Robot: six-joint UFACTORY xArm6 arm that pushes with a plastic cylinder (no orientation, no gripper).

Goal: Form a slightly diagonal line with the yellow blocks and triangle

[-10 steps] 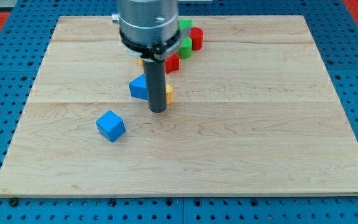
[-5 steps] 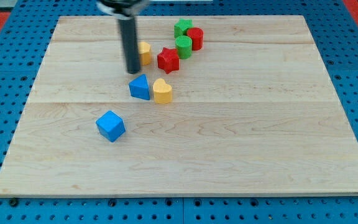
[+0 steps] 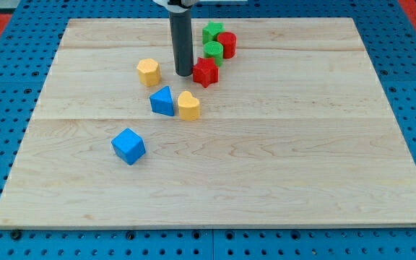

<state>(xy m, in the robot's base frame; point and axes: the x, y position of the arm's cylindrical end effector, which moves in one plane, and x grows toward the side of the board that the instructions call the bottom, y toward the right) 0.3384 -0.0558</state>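
A yellow hexagonal block (image 3: 148, 72) sits left of centre near the view's top. A yellow heart-shaped block (image 3: 188, 105) lies below and to its right, with a blue triangle (image 3: 162, 101) just to its left. My tip (image 3: 184, 73) stands between the yellow hexagonal block and a red star block (image 3: 205, 72), close against the star's left side.
A blue cube (image 3: 128, 146) lies lower left. A green block (image 3: 213, 50), a red cylinder (image 3: 227, 44) and another green block (image 3: 211, 31) cluster above the star. The wooden board (image 3: 302, 144) rests on a blue pegboard.
My tip went from the heart block up to the hexagonal block's left, then to its right beside the star. The yellow hexagonal block now lies further left and lower.
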